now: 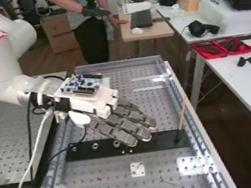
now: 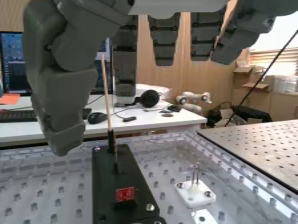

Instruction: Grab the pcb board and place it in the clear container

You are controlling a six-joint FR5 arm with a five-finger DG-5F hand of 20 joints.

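Dark grey in finish, the hand [image 1: 123, 122] was positioned above the perforated bench [image 1: 99, 186], over the near side of its middle, with the white arm [image 1: 1, 61] entering from the left. I read its fingers as released: extended, loosely spread, with nothing held between them and the thumb. The black plate [image 2: 110, 170] lay across the bench from left to right, and a thin wooden rod [image 2: 106, 97] stood at its right end. A small red board [image 2: 125, 194], which I took to be the pcb, sat on the plate to the left of the rod, apart from the thumb. A white block [image 2: 195, 195] with upright pins sat on the bench, just nearer than the plate. A separate circuit board [image 1: 84, 82] was fixed on top of the wrist; I judged it to be rig electronics and excluded it as a target. Step in hand: approach, prior to grasp. The next move called for aligning thumb and fingers on opposite edges of the red board, lowering, then closing lightly. Excess travel to the right risked striking the rod. I could not tell which item served as the clear container, so the release point required confirmation before any transfer.
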